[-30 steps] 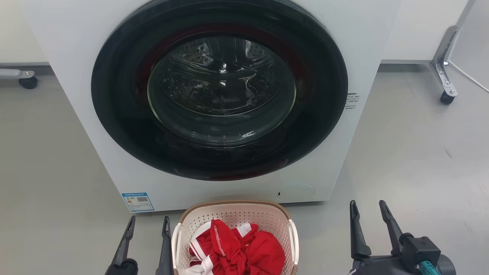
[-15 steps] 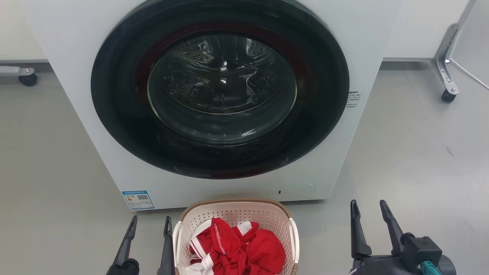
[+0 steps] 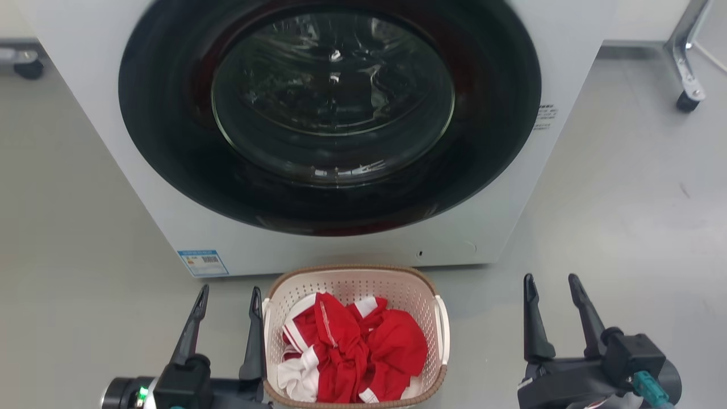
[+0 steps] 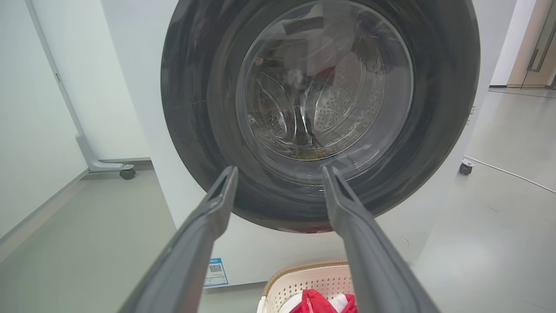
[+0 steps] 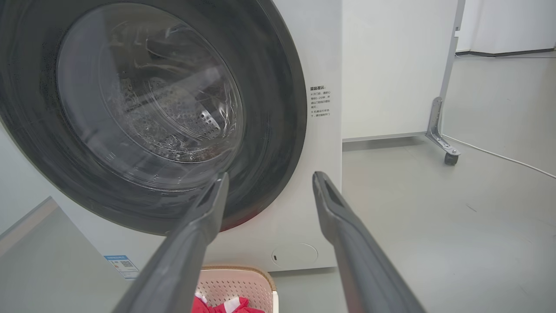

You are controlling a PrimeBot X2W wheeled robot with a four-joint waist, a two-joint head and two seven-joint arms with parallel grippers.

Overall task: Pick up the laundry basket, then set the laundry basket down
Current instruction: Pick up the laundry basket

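the head camera has dipped and drawn closer to the washing machine point(image 3: 568, 34), so the whole picture has shifted. the machine's door point(image 3: 329, 113) now looms larger, with more of its top cut off. below the machine, the laundry basket point(image 3: 352, 267) now shows almost whole, near rim included, with more of the red and white clothes point(image 3: 363, 346) in it. on the machine's near side, the dark bodies behind the left gripper point(image 3: 229, 288) and the right gripper point(image 3: 551, 277) show more fully.

Glossy glass door point(image 3: 332, 96) in smooth washing machine point(image 3: 568, 51); before it, matt perforated plastic laundry basket point(image 3: 352, 287) holding red cloth point(image 3: 363, 352).
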